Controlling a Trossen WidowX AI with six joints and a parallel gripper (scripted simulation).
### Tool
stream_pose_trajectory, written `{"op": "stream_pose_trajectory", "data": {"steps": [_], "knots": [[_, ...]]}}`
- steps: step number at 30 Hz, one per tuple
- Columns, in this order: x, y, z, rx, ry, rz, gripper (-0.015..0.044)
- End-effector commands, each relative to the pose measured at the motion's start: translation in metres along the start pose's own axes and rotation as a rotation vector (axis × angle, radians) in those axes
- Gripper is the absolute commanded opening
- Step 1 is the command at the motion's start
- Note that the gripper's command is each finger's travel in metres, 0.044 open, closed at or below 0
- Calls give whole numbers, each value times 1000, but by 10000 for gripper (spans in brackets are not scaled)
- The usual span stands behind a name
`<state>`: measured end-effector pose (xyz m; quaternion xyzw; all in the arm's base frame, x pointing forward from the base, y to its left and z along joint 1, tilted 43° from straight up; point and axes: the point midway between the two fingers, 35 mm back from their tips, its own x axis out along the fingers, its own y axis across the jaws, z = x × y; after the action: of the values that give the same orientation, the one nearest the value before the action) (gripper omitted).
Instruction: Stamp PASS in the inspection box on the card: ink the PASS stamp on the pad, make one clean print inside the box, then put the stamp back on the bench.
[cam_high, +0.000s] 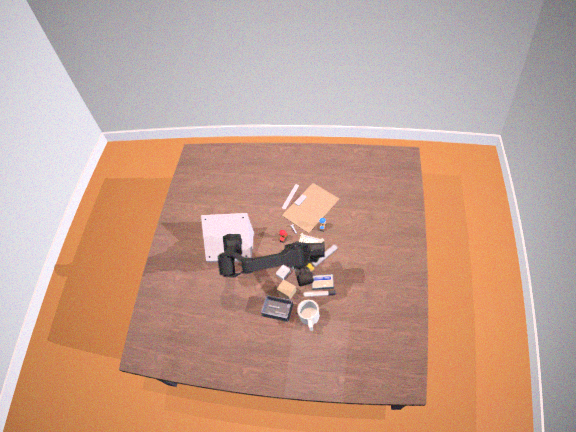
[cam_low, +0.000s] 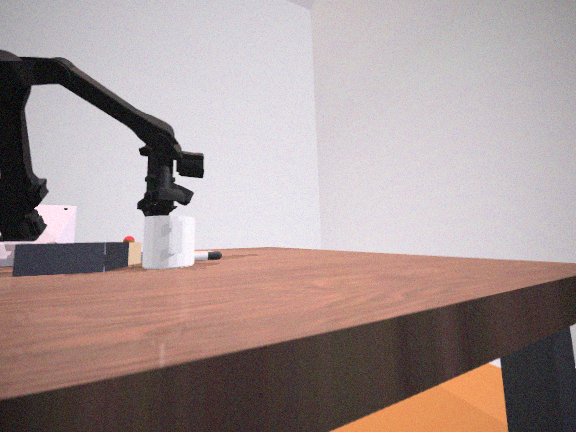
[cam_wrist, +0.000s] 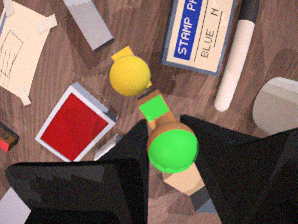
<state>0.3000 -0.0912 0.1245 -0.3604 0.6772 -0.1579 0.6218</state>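
Observation:
My gripper (cam_wrist: 163, 122) is shut on a wooden stamp with a green knob (cam_wrist: 173, 152) and a green label. The fingertips and the stamp's foot are hidden behind the mug in the exterior view, so its height is unclear. No PASS lettering is legible. A red ink pad (cam_wrist: 75, 127) in a white case lies open to the left of the held stamp in the wrist view. The taped card (cam_wrist: 22, 65) (cam_high: 311, 239) is at the wrist view's upper left, partly cut off; its box lines show faintly. A yellow-knobbed stamp (cam_wrist: 130, 75) (cam_high: 310, 267) stands just ahead of the held stamp.
A STAMP PAD box (cam_wrist: 200, 37) (cam_high: 323, 282), a marker (cam_wrist: 235, 65) (cam_high: 316, 294) and a mug (cam_high: 308, 311) (cam_low: 167, 245) stand close by. A grey bar (cam_wrist: 90, 22) lies beyond the yellow stamp. Red (cam_high: 283, 234) and blue (cam_high: 322, 221) knobs and a dark tray (cam_high: 277, 308) are farther off.

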Motion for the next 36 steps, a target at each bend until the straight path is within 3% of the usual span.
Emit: {"op": "stream_pose_trajectory", "data": {"steps": [1, 36], "knots": [[-3, -1, 0, 6, -2, 0, 0], [-20, -1, -1, 6, -2, 0, 0]]}}
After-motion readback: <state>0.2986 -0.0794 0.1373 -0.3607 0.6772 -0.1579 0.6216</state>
